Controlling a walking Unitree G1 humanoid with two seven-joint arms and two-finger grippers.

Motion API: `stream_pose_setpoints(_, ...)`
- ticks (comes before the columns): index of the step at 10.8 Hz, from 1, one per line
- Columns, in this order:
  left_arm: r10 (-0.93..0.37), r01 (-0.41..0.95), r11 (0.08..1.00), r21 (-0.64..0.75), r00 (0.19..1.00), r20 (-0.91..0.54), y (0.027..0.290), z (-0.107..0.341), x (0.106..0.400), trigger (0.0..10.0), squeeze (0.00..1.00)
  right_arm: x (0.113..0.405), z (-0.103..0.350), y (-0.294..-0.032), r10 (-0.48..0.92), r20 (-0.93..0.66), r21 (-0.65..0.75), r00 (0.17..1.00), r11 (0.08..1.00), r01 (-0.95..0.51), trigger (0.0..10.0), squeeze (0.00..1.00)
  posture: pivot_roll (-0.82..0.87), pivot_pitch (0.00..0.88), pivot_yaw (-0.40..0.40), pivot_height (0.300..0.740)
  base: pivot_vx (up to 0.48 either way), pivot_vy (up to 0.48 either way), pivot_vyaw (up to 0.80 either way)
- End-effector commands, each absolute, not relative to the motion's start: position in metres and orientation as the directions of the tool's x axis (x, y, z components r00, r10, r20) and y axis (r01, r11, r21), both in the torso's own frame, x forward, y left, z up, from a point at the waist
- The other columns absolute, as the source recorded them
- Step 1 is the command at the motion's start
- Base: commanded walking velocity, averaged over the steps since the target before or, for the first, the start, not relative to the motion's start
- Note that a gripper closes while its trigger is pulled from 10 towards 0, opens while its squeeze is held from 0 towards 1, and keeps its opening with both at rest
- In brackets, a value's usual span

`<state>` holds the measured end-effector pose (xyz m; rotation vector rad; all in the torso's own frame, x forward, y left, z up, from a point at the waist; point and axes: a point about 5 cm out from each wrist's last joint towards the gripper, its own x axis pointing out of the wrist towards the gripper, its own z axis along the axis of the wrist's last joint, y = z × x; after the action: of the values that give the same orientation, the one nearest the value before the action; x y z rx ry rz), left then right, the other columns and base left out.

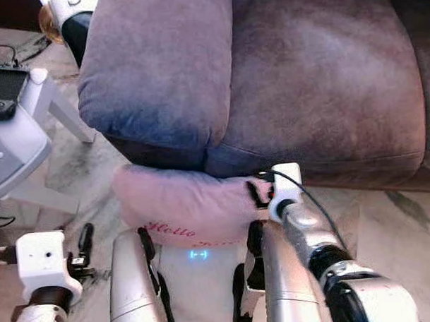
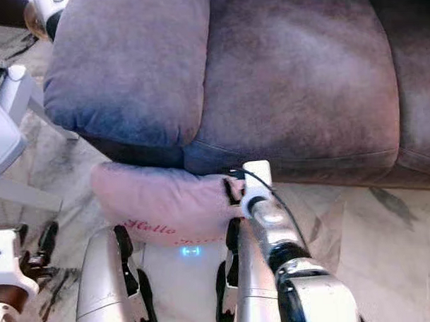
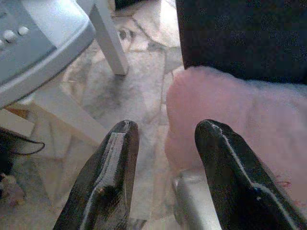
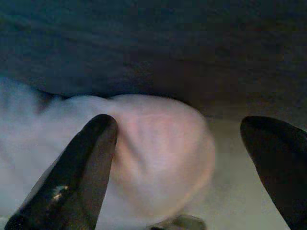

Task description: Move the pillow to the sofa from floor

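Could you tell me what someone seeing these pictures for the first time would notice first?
Most likely the pink pillow on the marble floor, pressed against the front of the big purple sofa. The right gripper is open around the pillow's corner, while the left gripper, also open, hangs just beside the pillow's other end. A white stand sits off to the robot's left.

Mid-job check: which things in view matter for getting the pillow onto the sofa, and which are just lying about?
Job:
pink pillow, on the floor against the sofa front
sofa
right end effector, open at the pillow's corner
left end effector, open beside the pillow

Lying about:
white device on legs
black cable
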<state>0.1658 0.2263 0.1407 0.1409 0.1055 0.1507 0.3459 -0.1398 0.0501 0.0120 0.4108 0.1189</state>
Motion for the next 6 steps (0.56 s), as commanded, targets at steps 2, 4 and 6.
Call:
stream_pose_setpoints(2, 0.145, -0.128, 0.983, 0.129, 0.982, -0.125, 0.223, 0.142, 0.162, 10.0, 0.00, 0.334, 0.033, -0.143, 0.108, -0.457, 0.035, 0.883, 0.994, -0.103, 8.1, 0.00, 0.18, 0.458, -0.107, 0.540, 0.000, 0.000, 0.00)
stream_pose_setpoints(4, 0.137, -0.117, 0.983, 0.139, 0.981, -0.137, 0.222, 0.147, 0.160, 10.0, 0.00, 0.331, 0.030, -0.141, 0.106, -0.463, 0.054, 0.880, 0.994, -0.092, 0.0, 0.00, 0.19, 0.462, -0.100, 0.540, 0.000, 0.000, 0.00)
stream_pose_setpoints(6, 0.126, -0.104, 0.983, 0.154, 0.982, -0.144, 0.223, 0.151, 0.160, 10.0, 0.00, 0.327, 0.026, -0.133, 0.125, -0.466, 0.085, 0.876, 0.992, -0.096, 0.0, 0.00, 0.20, 0.467, -0.089, 0.540, 0.000, 0.000, 0.00)
